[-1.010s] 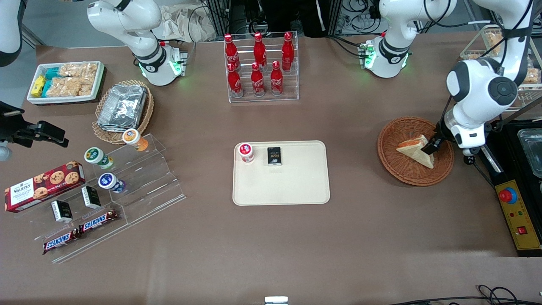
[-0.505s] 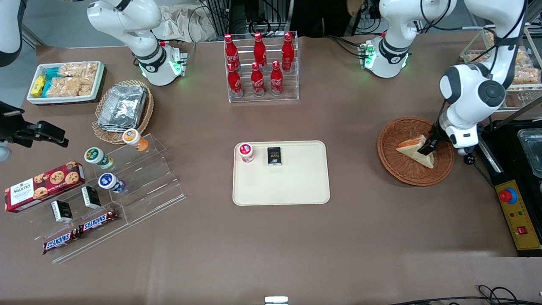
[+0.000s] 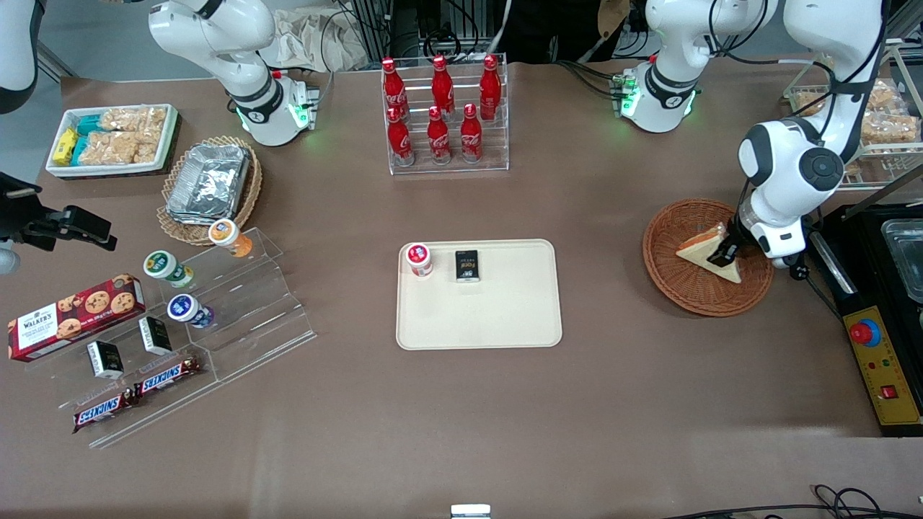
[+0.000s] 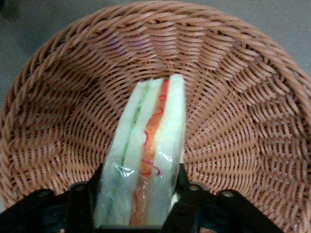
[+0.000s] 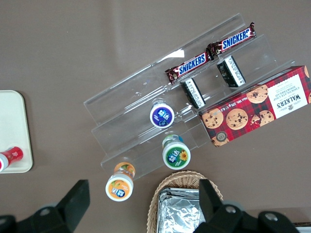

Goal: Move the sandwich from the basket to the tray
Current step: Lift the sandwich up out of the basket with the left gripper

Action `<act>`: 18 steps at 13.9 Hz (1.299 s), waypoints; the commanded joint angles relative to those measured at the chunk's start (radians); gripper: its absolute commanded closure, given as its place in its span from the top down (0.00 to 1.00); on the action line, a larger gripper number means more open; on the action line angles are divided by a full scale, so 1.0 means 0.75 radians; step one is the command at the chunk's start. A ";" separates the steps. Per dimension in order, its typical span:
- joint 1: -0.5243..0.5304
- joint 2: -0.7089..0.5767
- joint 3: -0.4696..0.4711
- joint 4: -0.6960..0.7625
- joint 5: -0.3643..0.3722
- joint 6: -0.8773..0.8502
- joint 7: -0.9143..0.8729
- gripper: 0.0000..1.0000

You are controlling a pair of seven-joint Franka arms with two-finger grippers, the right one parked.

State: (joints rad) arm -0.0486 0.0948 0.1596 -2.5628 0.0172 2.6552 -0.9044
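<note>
I read this as a robotics lab staged as a snack shop: arm bases [image 3: 660,90] bolted to my table [image 3: 461,418], emergency-stop box [image 3: 883,364], cola rack [image 3: 443,115], acrylic display steps [image 3: 216,317].

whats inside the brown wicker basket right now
Only the sandwich, a wrapped wedge standing on edge, with the gripper shut on it, jaws against both bread faces. The weave of the basket under the sandwich and gripper is visible around them.
</note>
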 commanded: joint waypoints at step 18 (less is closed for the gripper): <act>-0.033 -0.122 -0.556 0.832 0.045 -1.205 0.492 0.00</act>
State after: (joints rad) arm -0.0761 -0.0283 -0.2091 -1.9693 0.0587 1.7693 -0.5971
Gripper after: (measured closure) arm 0.753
